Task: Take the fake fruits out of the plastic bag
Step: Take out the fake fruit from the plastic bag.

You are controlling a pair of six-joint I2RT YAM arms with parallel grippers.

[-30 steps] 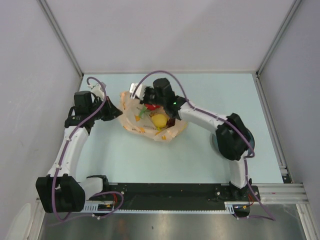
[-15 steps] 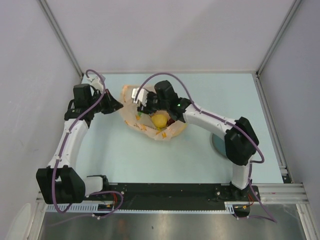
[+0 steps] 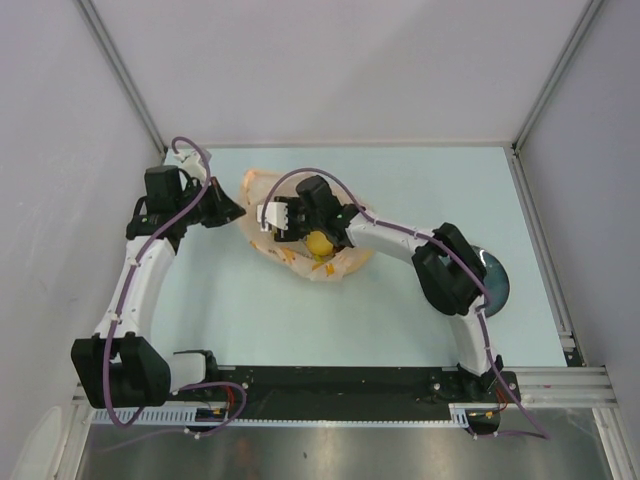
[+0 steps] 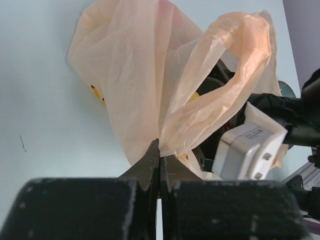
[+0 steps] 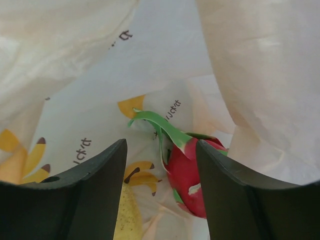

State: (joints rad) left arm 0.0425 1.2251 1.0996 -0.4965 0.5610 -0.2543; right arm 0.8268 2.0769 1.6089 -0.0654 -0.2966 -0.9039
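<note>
Left gripper [image 4: 159, 165] clamped the flimsy plastic bag [image 4: 145, 75]; right gripper [image 5: 160, 145] gaped inside, light, slick red fruit [image 5: 187, 175] at five o'clock, probably best pinched across its belly.

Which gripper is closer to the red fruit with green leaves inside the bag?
Right. The right gripper is inside the plastic bag, open, with the red fruit just ahead, framed by its jaws. The left gripper pinches the bag's edge from outside.
</note>
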